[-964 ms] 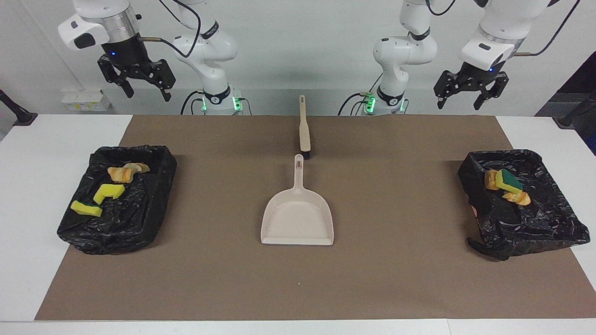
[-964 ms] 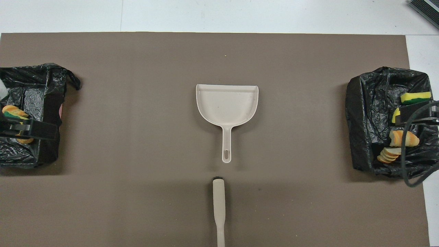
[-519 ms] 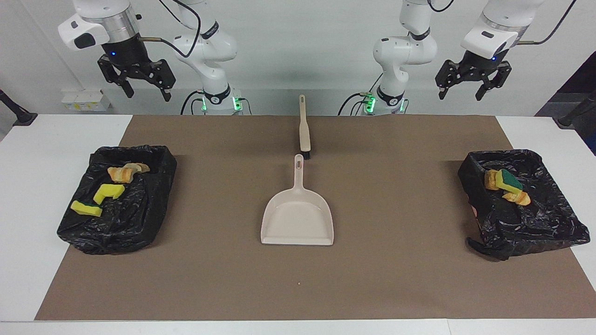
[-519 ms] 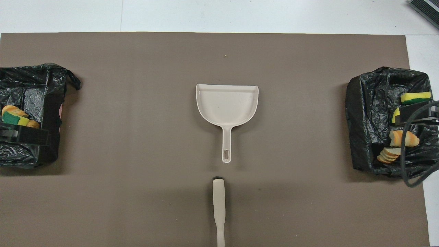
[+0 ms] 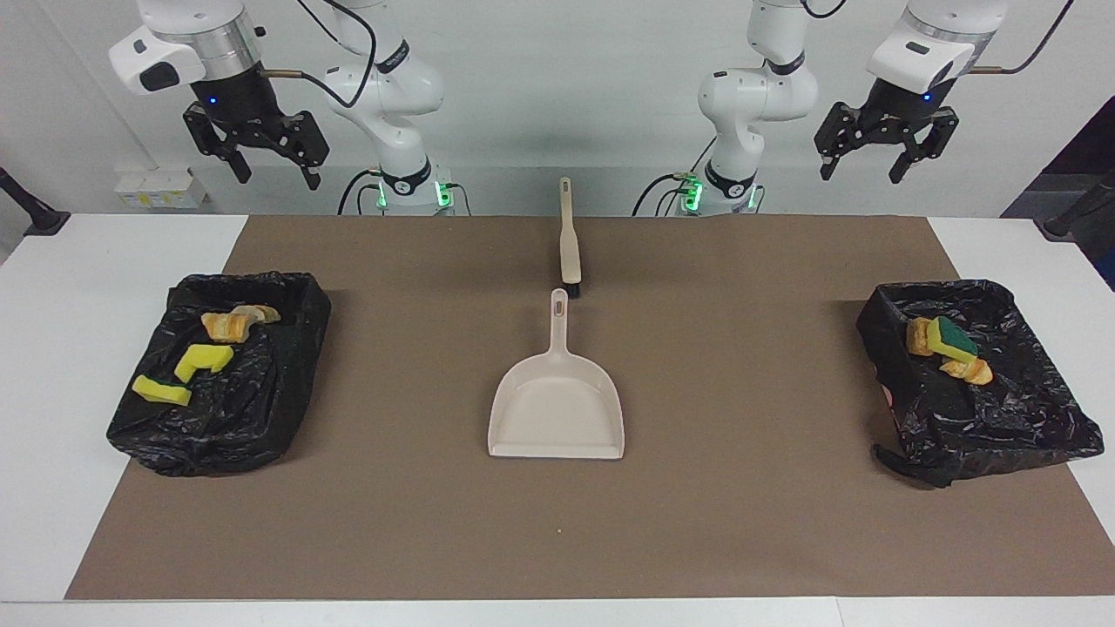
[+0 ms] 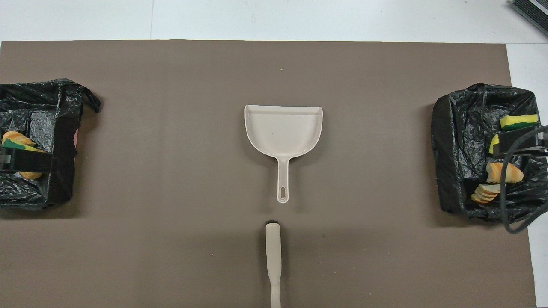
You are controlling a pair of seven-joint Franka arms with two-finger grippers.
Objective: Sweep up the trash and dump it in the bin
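Trash (image 5: 945, 347) lies in both bins (image 5: 1037, 418), far below the raised, spread, empty left gripper (image 5: 885, 164) and right gripper (image 5: 270, 170).

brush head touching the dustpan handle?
Apart. The overhead view shows bare brown mat between the brush bristles and the end of the dustpan handle; the facing view agrees less plainly.

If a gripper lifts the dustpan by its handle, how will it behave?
The dustpan looks like thin moulded plastic, so probably stiff and light. Its pan is much wider than the slim handle, so it may droop or twist in a narrow grip. It lies flat and empty, unlikely to roll.
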